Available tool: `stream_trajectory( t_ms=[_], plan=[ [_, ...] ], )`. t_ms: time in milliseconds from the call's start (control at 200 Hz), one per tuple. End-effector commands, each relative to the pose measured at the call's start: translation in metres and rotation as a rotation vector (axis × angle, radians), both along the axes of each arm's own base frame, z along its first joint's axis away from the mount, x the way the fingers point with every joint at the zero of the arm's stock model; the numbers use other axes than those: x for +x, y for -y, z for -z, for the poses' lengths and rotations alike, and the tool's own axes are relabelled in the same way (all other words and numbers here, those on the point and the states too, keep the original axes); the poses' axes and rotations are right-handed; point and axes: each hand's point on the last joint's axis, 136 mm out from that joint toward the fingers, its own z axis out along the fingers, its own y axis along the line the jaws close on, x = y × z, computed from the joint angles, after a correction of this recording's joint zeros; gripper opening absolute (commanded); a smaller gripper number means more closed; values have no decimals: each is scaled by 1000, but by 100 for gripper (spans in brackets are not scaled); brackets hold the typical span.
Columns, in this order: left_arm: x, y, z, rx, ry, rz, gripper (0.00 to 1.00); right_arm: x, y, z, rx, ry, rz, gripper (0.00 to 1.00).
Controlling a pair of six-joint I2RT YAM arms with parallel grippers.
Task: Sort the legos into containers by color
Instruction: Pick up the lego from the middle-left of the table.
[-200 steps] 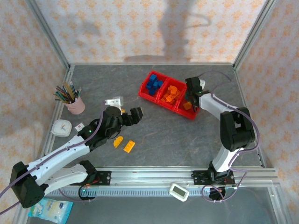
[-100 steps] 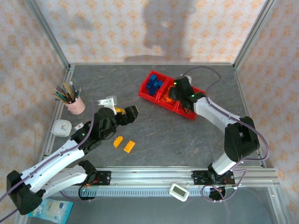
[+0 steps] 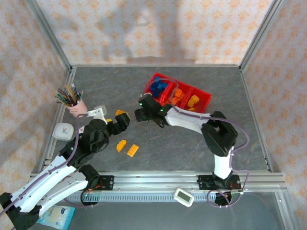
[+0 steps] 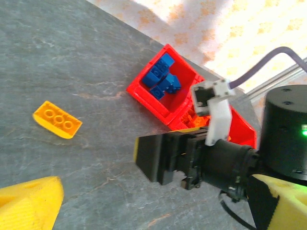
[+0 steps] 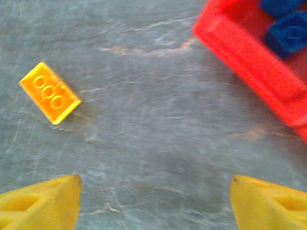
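pickup step imo: right gripper [image 5: 154,199], fingers spread wide and empty, hovers by the yellow-orange brick [image 5: 50,92] on the table [image 3: 192,143] toward its left edge, left of the red tray [image 4: 146,96], so next it should drop over it and pinch; left gripper [image 4: 153,203] is spread too.

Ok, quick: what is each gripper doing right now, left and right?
Left gripper: open, yellow fingers spread wide, holding nothing.
Right gripper: open, holding nothing, above the grey stone-look table near a yellow-orange flat plastic brick.

The table [image 3: 192,143] looks like matt, veined grey stone; the red tray [image 5: 240,48] and the yellow-orange brick [image 5: 49,92] are smooth, glossy plastic; the frame rail [image 3: 153,178] is brushed metal.
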Motion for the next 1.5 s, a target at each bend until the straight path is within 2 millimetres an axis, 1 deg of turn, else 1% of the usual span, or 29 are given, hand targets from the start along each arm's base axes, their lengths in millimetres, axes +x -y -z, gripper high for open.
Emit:
stream_trajectory(
  t_ms=[0,110,160,195,330,435,616,826,966,1076,1156,1221,1361,1391,1401,1491],
  plan=[
    [-9,-26,15,32,-49,-99,99,0,-34,2,-18,23,-100,82],
    [-15,-38,15,33,-56,-144,99,-1,-63,14,-7,23,-193,84],
    [-17,-42,15,29,-54,-160,99,3,-73,18,-8,23,-214,85],
    [-18,-44,14,26,-50,-169,99,5,-78,24,-20,15,-225,85],
    [-22,-52,12,21,-39,-192,99,10,-94,40,-39,8,-272,86],
    [-23,-55,13,25,-39,-208,99,17,-102,50,-54,14,-288,87],
    [-23,-57,13,28,-36,-218,99,29,-117,65,-86,14,-301,85],
    [-23,-59,12,30,-33,-224,99,40,-125,75,-98,26,-293,70],
    [-23,-58,11,28,-30,-223,99,42,-128,79,-110,22,-300,58],
    [-22,-58,12,31,-31,-220,99,40,-128,75,-103,21,-305,49],
    [-22,-57,10,27,-28,-218,99,41,-127,68,-103,28,-296,42],
    [-22,-56,9,24,-26,-213,99,41,-124,61,-101,29,-286,38],
    [-21,-53,4,19,-15,-201,99,35,-117,31,-63,43,-260,33],
    [-20,-52,3,17,-12,-196,99,34,-112,27,-60,44,-249,33],
    [-20,-52,3,17,-11,-195,99,34,-111,22,-55,48,-245,33],
    [-18,-46,-3,9,5,-166,99,32,-95,2,-46,68,-190,32]
  ],
)
